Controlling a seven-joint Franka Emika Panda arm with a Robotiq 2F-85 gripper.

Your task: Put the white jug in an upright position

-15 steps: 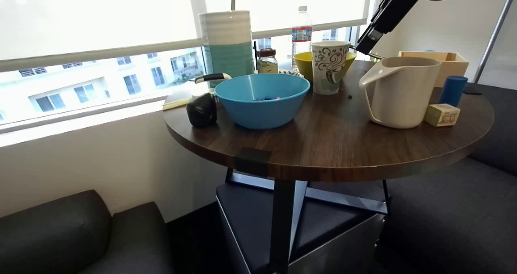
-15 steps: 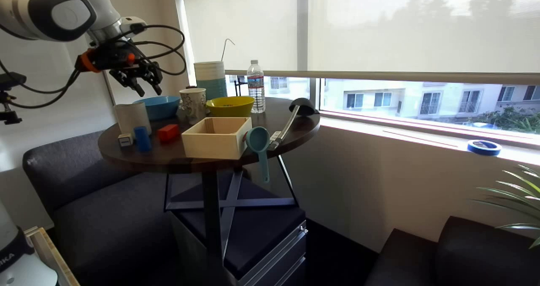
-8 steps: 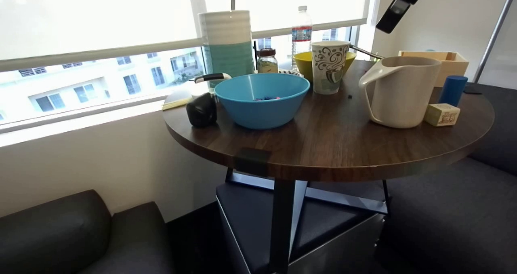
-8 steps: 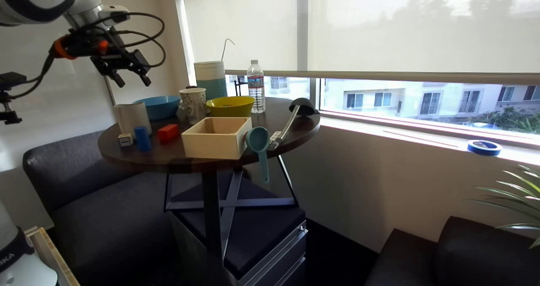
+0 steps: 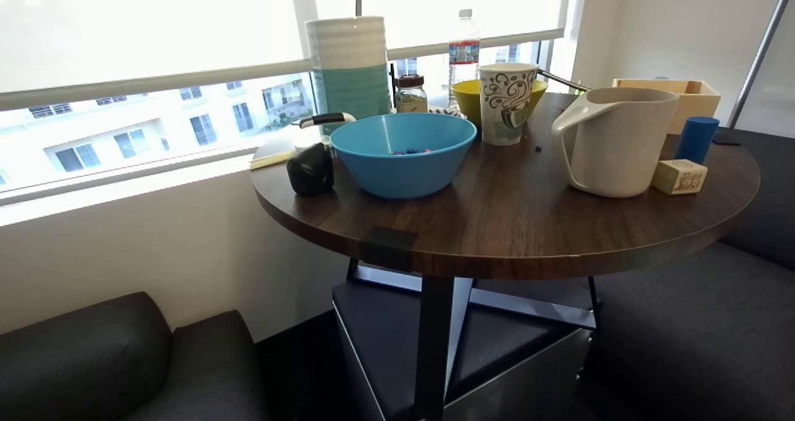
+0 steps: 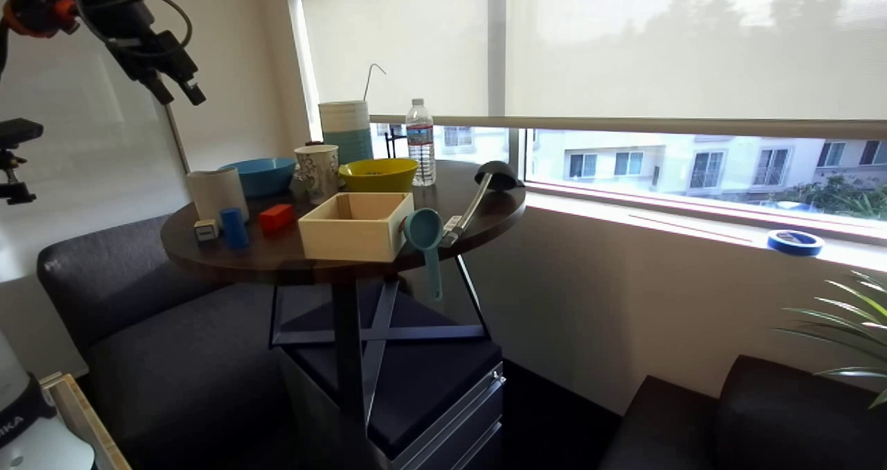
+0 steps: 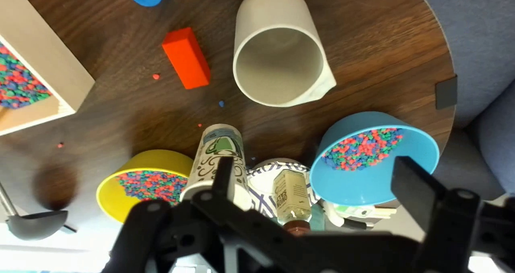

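The white jug (image 5: 621, 148) stands upright on the round wooden table (image 5: 497, 222), its base flat, with its handle and spout toward the blue bowl. It also stands upright in an exterior view (image 6: 219, 194), where the handle is hidden. In the wrist view I look into the open, empty mouth of the jug (image 7: 277, 63). The handle is hidden there too. My gripper (image 6: 179, 96) is high above the table, up and to the left of the jug, apart from everything. In the wrist view its fingers (image 7: 314, 164) are wide apart with nothing between them.
Near the jug are a small wooden cube (image 5: 680, 177), a blue cylinder (image 6: 234, 229) and a red block (image 6: 277, 218). A wooden box (image 6: 346, 238), a blue bowl (image 5: 404, 166), a yellow bowl (image 6: 380, 177), a patterned cup (image 5: 504, 107) and a bottle (image 6: 420, 144) also stand on the table.
My gripper has risen and moved left, away from the table, in an exterior view. It has left the picture at the top in an exterior view. The jug has not moved.
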